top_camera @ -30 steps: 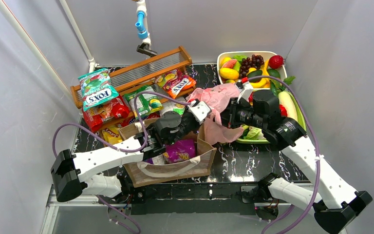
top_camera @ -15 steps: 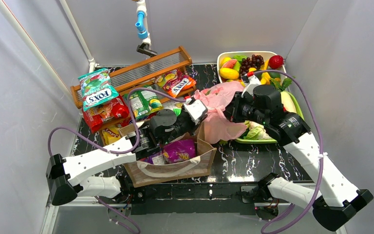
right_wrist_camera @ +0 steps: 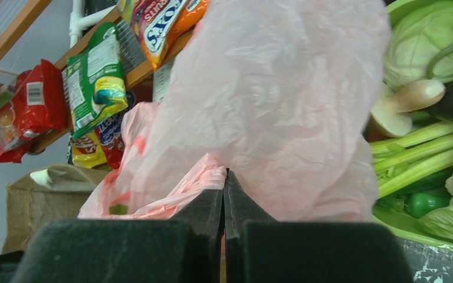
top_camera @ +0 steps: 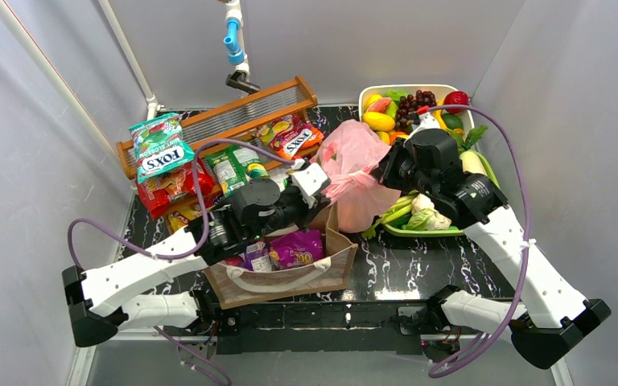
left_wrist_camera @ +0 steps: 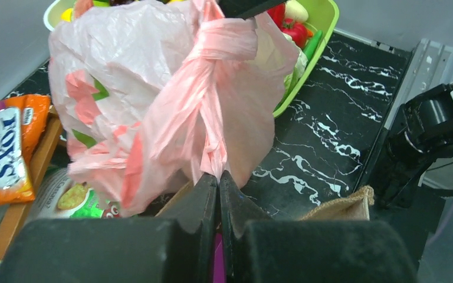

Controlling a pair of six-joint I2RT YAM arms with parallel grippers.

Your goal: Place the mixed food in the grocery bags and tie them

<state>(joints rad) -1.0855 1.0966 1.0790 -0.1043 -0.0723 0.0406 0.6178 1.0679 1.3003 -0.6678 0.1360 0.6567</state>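
Note:
The pink grocery bag (top_camera: 352, 154) hangs bulging between my two grippers, above the counter off the back right corner of the brown tote (top_camera: 290, 277). My left gripper (left_wrist_camera: 218, 175) is shut on a twisted pink handle strand (left_wrist_camera: 212, 118) that crosses another strand higher up. My right gripper (right_wrist_camera: 224, 174) is shut on a bunched pink handle, with the bag's body (right_wrist_camera: 283, 100) just beyond it. Purple snack packets (top_camera: 296, 248) lie inside the tote. More packets, a teal Fox's (top_camera: 159, 146), a red one (top_camera: 169, 186) and a green one (top_camera: 233, 167), lean on the wooden rack (top_camera: 233, 121).
A white tray (top_camera: 368, 95) of toy fruit stands at the back right. The green tray (top_camera: 418, 232) of vegetables lies under my right arm, holding cabbage (right_wrist_camera: 424, 41), mushroom (right_wrist_camera: 401, 106) and celery (right_wrist_camera: 424, 153). Grey walls close in on both sides.
The left gripper has drawn back to the left and the right gripper has moved toward the fruit tray. The pink bag has gone from a loose drape to a taut, rounded bundle between them.

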